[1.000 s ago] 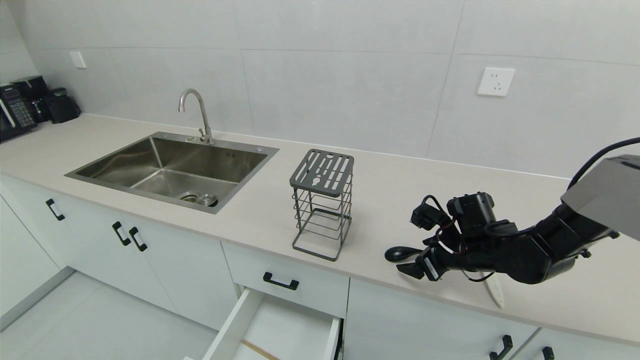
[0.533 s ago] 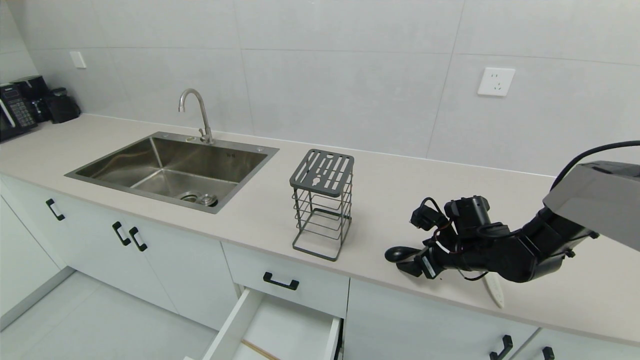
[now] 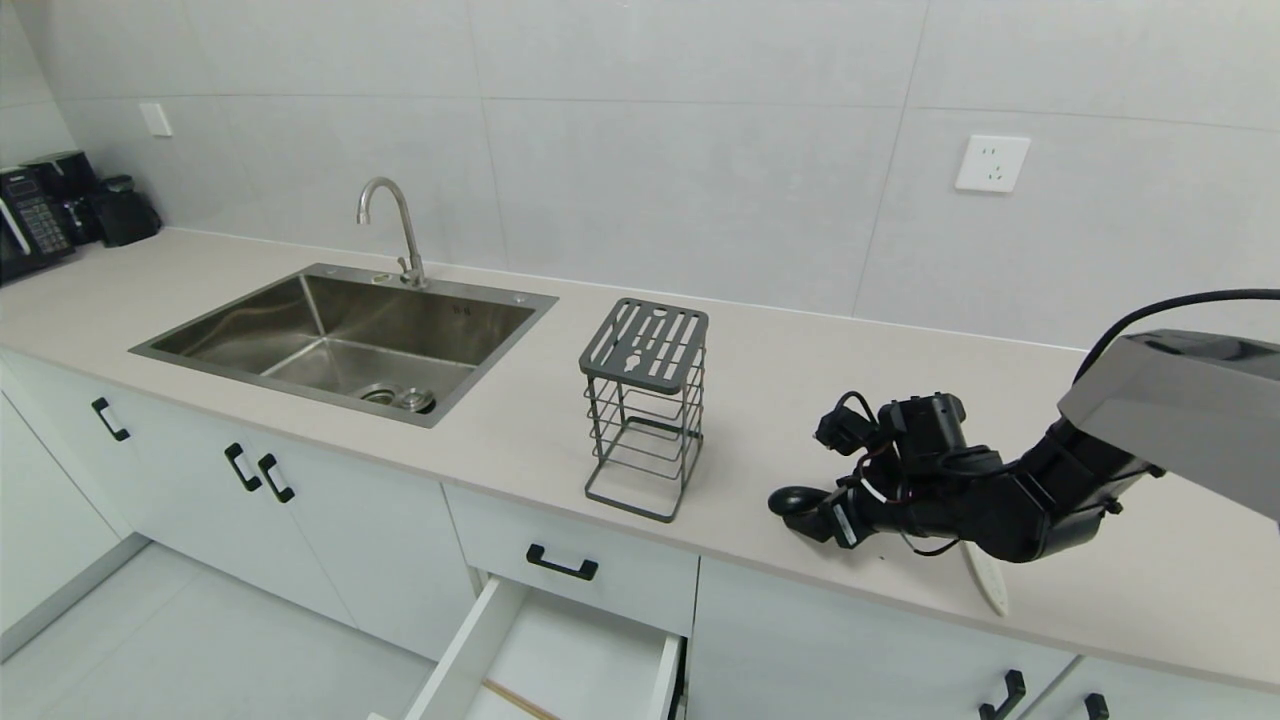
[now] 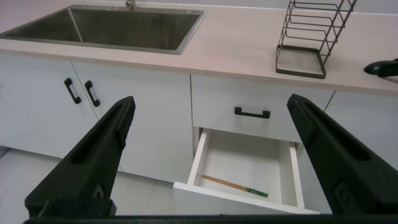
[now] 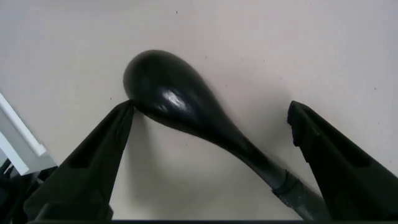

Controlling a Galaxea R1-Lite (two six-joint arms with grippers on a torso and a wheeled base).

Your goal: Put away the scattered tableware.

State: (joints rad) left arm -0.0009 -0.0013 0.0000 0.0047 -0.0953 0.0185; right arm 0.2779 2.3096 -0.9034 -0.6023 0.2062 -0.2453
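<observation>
Lowered and drawn slightly leftward since the earlier frames, the right gripper is set low over the counter, right of centre in the head view; the spoon has stayed put. At the left of that view a sink is seen, and at centre a rack. Below the rack, a drawer is pulled open, with chopsticks lying inside. The left gripper is held spread wide before the cabinets. The spoon lies on the counter between the right gripper's parted jaws, its bowl touched by one finger. A white utensil lies under the arm, farther right.
</observation>
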